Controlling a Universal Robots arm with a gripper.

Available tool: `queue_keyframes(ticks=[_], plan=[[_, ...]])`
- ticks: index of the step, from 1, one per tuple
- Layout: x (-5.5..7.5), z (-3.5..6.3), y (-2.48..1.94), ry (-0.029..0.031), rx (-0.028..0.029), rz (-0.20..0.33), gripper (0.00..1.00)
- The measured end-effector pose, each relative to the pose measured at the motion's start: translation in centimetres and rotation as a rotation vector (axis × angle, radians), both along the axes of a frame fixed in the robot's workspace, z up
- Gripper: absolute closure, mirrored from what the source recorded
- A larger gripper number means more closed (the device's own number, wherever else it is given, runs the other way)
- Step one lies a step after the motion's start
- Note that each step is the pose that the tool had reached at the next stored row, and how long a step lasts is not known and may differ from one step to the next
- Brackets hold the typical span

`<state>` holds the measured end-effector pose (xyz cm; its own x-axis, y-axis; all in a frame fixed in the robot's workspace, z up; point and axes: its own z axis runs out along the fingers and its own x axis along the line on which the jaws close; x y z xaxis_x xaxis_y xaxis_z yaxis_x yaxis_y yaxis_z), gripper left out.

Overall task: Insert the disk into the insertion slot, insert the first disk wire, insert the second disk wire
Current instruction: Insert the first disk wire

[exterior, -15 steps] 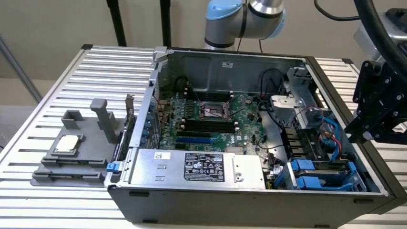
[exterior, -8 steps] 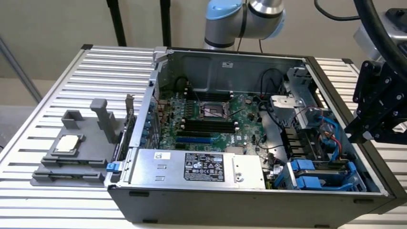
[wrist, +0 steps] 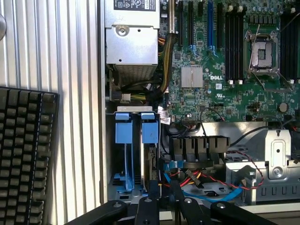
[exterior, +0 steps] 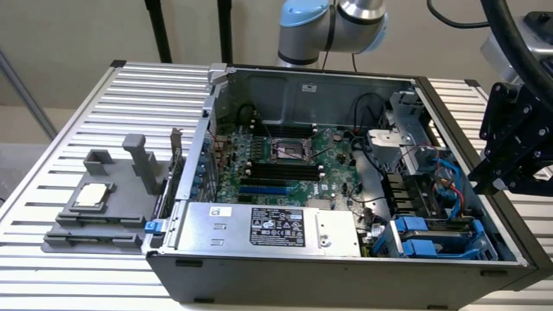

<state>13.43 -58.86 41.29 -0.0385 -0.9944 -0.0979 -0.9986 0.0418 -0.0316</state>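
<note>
the computer case [exterior: 346,272] is lying open on the slatted metal table [exterior: 78,110], with its green motherboard [exterior: 289,162] facing up and the silver power supply box [exterior: 268,227] sitting along the near wall. the insertion slot [exterior: 386,241], a grey plastic bay, is occupying the near corner of the case at the exterior view's right. the disk [wrist: 150,132] is sitting inside it, its bright blue carrier showing beside a second blue carrier [wrist: 122,133], the two standing side by side and level with each other at the bay's mouth. a blue cable [wrist: 211,196] is curving through the space just beside the bay, and thin red and black wires [wrist: 243,178] are crossing near it; whether any of these is reaching the disk is not something i can tell. the gripper [exterior: 506,162] is hanging over the case's wall at the exterior view's right, near the bay and touching nothing that shows; whether the claw is released or clenched i cannot tell. a black keyboard [wrist: 23,154] is resting on the table outside the case, and a grey fixture [exterior: 95,220] is holding a small square chip [exterior: 90,194] at the exterior view's left.
</note>
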Motion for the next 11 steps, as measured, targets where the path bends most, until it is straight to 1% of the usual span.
queue_keyframes(ticks=[11], plan=[[0.0, 0.0, 0.0, 0.0, 0.0, 0.0, 0.76]])
